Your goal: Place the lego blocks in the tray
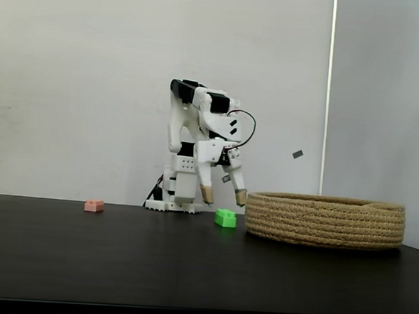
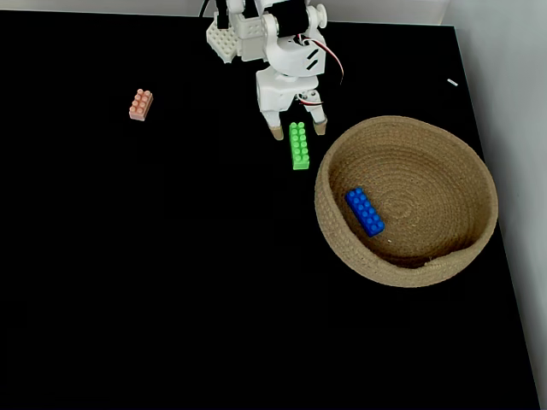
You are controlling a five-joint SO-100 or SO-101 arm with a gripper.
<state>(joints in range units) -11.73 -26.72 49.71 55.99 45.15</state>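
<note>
Side fixed view
Arm: white, at frame centre, standing on the black table (image 1: 118, 258) before a pale wall, bent forward and down.
Gripper (image 1: 223, 195): released, its two tan-tipped fingers (image 1: 207, 194) spread apart and pointing down; tips hang just above the table surface.
Green brick (image 1: 226, 218): on the table, centre of frame, below and between the spread tips; no contact is visible.
Pink brick (image 1: 94, 205): on the table at left of centre, well apart from the arm.
Basket (image 1: 326, 221): right of centre, resting on the table, its left wall just beside the green brick; its inside is hidden from this angle.

Top fixed view
Arm: upper centre of the frame, reaching down-frame.
Gripper (image 2: 298, 131): jaws apart, one tip on each side of the green brick's upper end.
Green brick (image 2: 299, 145): long, lying lengthwise down the frame, just left of the basket rim, outside it.
Blue brick (image 2: 365, 212): inside the basket, on its floor at the left part, lying diagonally.
Pink brick (image 2: 141, 104): upper left, alone on the table.
Basket (image 2: 466, 171): right of centre, round, coiled rope.
</note>
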